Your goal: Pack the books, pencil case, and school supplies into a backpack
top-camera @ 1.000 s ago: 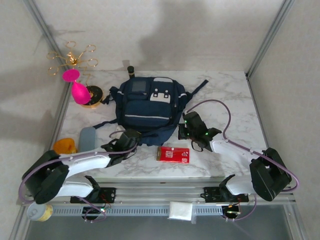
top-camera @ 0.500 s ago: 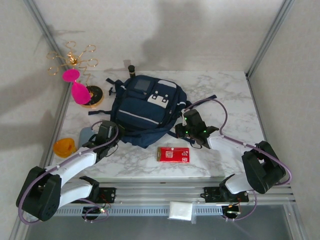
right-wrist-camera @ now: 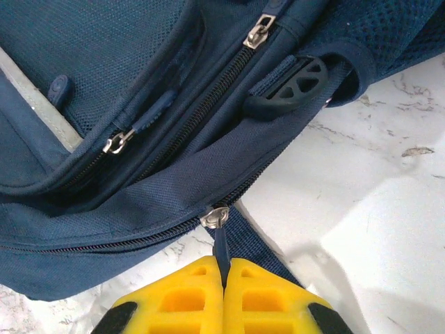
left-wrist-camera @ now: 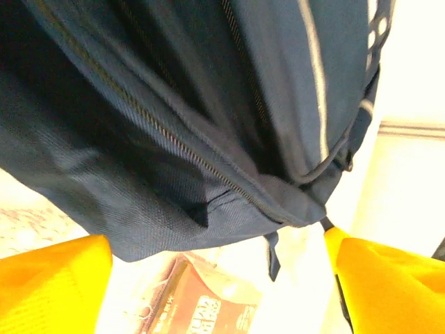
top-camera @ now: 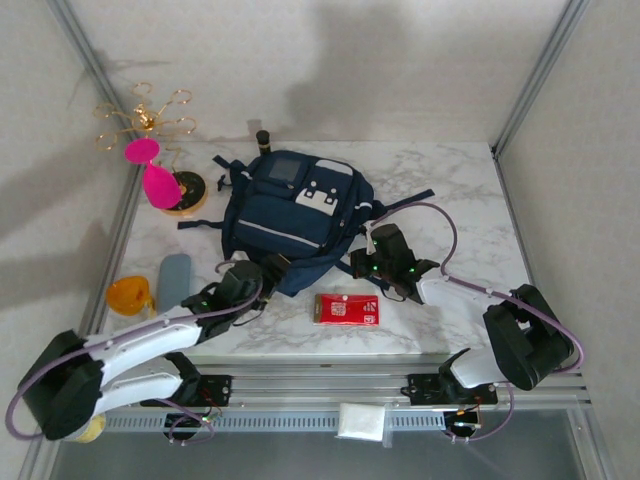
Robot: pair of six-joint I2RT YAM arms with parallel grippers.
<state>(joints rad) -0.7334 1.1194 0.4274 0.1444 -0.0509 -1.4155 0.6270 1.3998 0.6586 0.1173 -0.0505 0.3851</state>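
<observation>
The backpack (top-camera: 290,210) lay flat on the marble table (top-camera: 450,190), a little toward 12 o'clock from the table's middle. Its grey square panel was at the far end and its bottom edge faced 6 o'clock.

The left gripper (top-camera: 262,273) sat at the bag's 7 o'clock corner. In the left wrist view its yellow fingers (left-wrist-camera: 49,278) stood wide apart with nothing clamped between them, and the navy fabric and a long zip line ran just ahead of the tips.

The right gripper (top-camera: 368,264) was at the bag's 4 o'clock side. Its jaws were pressed together on the zip pull (right-wrist-camera: 221,245) (a thin dark tab hanging from a silver slider), which stood just off the seam and over bare marble. A black plastic buckle (right-wrist-camera: 288,87) lay at 1 o'clock from that slider.

A flat red packet (top-camera: 346,308) with a white label rested at the backpack's 6 o'clock, between the two grippers and near the table's front edge.

At the table's 10 o'clock corner stood a gold wire stand (top-camera: 145,118). Just beside it a pink object (top-camera: 155,178) stood on a round base. A small dark cylinder (top-camera: 262,140) stood at the bag's 12 o'clock. At the table's 8 o'clock edge, an orange object (top-camera: 129,295) and a grey-blue case (top-camera: 174,278) lay side by side.
</observation>
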